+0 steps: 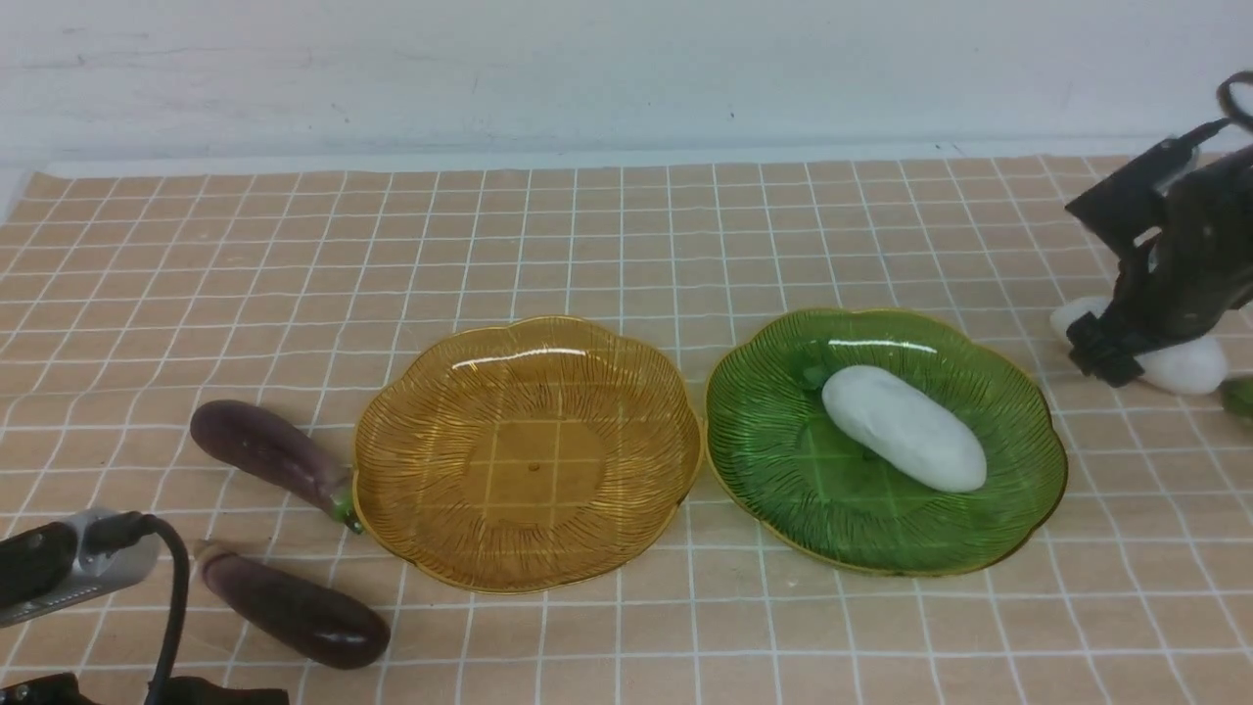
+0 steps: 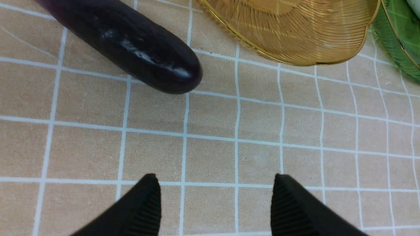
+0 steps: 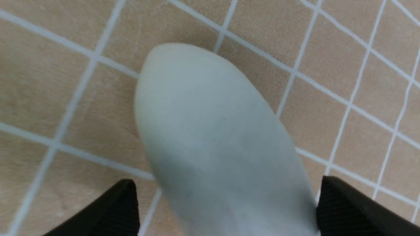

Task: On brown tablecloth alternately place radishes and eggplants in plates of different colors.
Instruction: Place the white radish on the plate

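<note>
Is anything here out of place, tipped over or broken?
Nothing looks spilled or broken. The only small oddity is that one eggplant lies on the cloth with its green stem seemingly touching the rim of the empty amber plate.

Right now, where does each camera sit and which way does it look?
Front view: between the arms, looks forward over the brown checked tablecloth at the amber ribbed plate and green ribbed plate; left arm, right arm show.
Left wrist view: on the left arm, looks down at a dark purple toy eggplant; open left hand shows.
Right wrist view: on the right arm, looks down at a white toy radish; open right hand straddles it.
Shared: front and left wrist both show the amber plate, that eggplant.
</note>
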